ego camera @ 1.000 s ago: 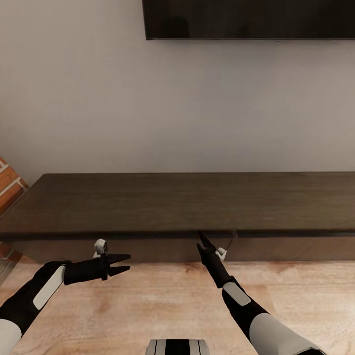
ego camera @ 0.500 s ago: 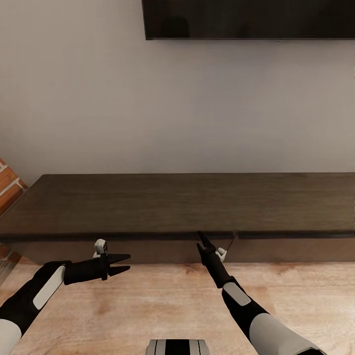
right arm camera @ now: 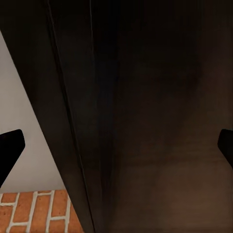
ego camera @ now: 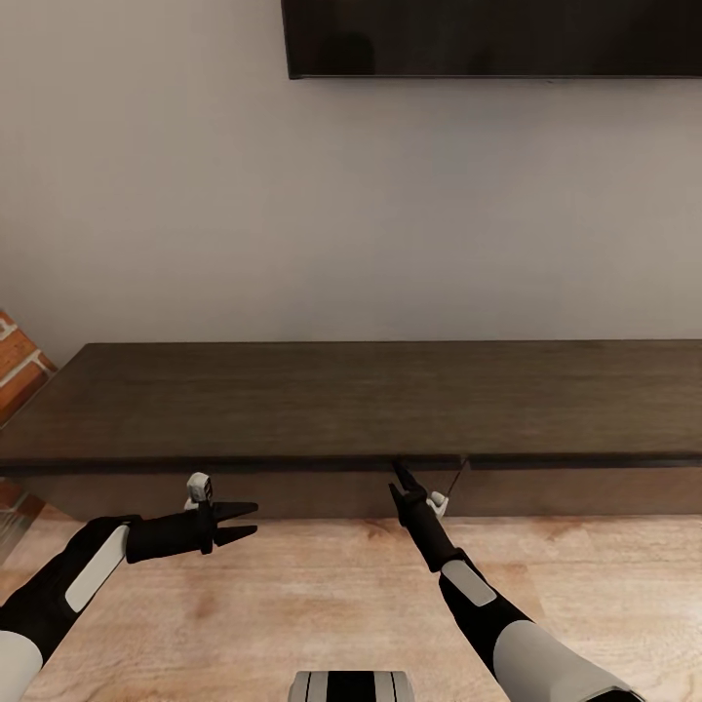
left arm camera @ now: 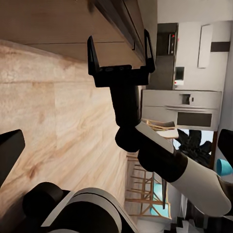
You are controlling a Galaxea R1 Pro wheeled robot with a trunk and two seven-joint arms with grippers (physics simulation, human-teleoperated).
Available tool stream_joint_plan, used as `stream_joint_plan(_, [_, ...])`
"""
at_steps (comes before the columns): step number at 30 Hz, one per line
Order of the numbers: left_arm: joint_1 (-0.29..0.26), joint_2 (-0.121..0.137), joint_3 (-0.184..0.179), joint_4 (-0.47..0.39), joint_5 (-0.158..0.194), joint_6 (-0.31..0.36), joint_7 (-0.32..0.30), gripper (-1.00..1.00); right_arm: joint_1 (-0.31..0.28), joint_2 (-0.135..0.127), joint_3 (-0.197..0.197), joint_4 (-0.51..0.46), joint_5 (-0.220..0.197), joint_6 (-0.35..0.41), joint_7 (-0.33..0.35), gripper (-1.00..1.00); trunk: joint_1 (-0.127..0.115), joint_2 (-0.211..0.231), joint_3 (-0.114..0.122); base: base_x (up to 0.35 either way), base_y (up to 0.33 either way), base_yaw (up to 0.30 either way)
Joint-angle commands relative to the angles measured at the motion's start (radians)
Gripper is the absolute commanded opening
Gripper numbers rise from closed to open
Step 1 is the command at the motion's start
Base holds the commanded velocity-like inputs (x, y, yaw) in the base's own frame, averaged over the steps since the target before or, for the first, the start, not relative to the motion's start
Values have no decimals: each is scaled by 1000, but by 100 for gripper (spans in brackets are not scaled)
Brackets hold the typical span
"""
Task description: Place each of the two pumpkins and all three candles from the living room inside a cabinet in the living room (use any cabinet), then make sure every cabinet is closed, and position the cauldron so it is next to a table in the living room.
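Two grippers were out in front of you, both low over the pale wood floor (ego camera: 322,604) before the cabinet (ego camera: 370,405). Your left gripper (ego camera: 249,520) sat furthest left, its two black fingers pointing sideways toward your right arm and standing wide apart with nothing between them. It hung just short of the cabinet's dark front, below the top's front edge, not touching it. A strip of red brick (ego camera: 19,366) showed well off to its outer side, past the cabinet's left end.

Moving rightward, your right gripper (ego camera: 398,480) reached forward and up, its tips right at the underside of the cabinet's overhanging top, close beside the thin seam (ego camera: 458,478) where two drawer fronts met. Seen from the left wrist, that gripper (left arm camera: 121,46) stood wide, its fingers (left arm camera: 91,54) spread and empty, aimed at the front edge of the cabinet (left arm camera: 127,19). Seen from your right wrist, the dark wood of the cabinet (right arm camera: 145,116) lay very near between the two finger (right arm camera: 9,145) tips, which stood far apart; whether they touched the wood I cannot tell.

Above both grippers, a dark screen (ego camera: 487,39) hung on the grey wall (ego camera: 292,214). The drawer fronts looked closed.
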Motion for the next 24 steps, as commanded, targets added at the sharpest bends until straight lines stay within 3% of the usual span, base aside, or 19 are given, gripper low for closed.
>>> stream_joint_plan(1, [-1,1,-3,0,4,5,-2,100,-1,0,3,1,-10,8,4,100,0,0,-1,22,0,0])
stream_joint_plan(24, [-1,1,-3,0,4,5,-2,100,-1,0,3,1,-9,8,4,100,0,0,-1,7,0,0])
